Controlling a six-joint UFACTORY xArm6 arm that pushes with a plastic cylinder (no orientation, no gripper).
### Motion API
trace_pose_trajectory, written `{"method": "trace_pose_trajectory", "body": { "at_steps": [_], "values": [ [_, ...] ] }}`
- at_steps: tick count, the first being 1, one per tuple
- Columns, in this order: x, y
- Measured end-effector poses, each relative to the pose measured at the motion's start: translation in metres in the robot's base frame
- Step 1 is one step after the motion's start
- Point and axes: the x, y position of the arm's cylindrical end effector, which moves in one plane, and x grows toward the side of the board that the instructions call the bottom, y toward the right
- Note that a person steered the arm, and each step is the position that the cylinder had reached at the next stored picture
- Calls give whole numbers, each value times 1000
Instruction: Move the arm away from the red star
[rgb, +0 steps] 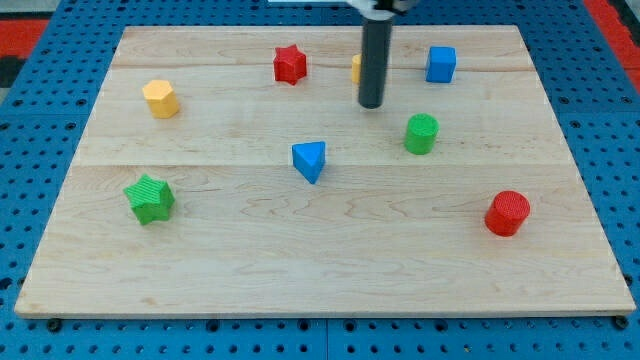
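Note:
The red star (290, 64) lies near the view's top, left of centre, on the wooden board (320, 270). My tip (371, 104) is to the star's right and a little lower, a clear gap between them. The rod hides most of a yellow block (356, 68) just behind it. A green cylinder (421, 133) sits to the tip's lower right. A blue cube (441, 64) is to its upper right.
A blue triangular block (310, 160) lies below and left of the tip. A yellow block (160, 98) is at the view's left. A green star (150, 198) is lower left. A red cylinder (508, 213) is lower right.

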Motion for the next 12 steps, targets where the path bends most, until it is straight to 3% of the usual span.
{"method": "trace_pose_trajectory", "body": {
  "at_steps": [3, 5, 8, 12],
  "values": [
    [-21, 106],
    [-52, 145],
    [-79, 145],
    [-69, 134]
  ]
}}
